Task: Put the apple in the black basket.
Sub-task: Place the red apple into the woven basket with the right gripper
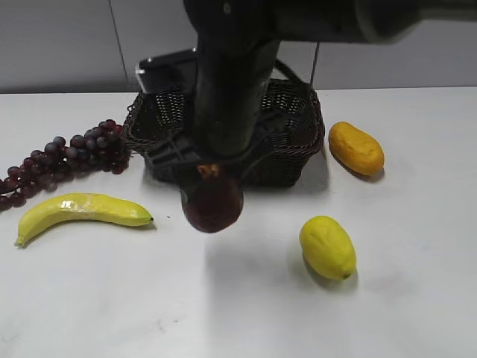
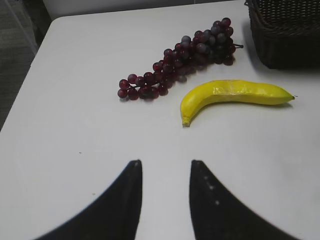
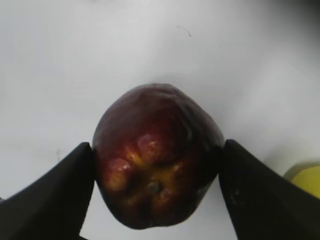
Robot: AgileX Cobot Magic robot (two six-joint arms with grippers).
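The dark red apple [image 1: 213, 203] hangs above the white table, just in front of the black basket [image 1: 298, 142]. My right gripper [image 3: 157, 150] is shut on the apple [image 3: 157, 155], one finger on each side, its lobed yellowish end facing the camera. In the exterior view the right arm comes down from the top and hides part of the basket and the jaws. My left gripper [image 2: 165, 165] is open and empty over bare table, well short of the basket's corner [image 2: 285, 30].
A purple grape bunch [image 1: 71, 153] and a banana [image 1: 82, 210] lie left of the basket; they also show in the left wrist view, the grape bunch [image 2: 180, 55] and the banana [image 2: 235, 95]. A yellow lemon-like fruit [image 1: 327, 246] lies front right, an orange-yellow fruit [image 1: 356, 148] right of the basket.
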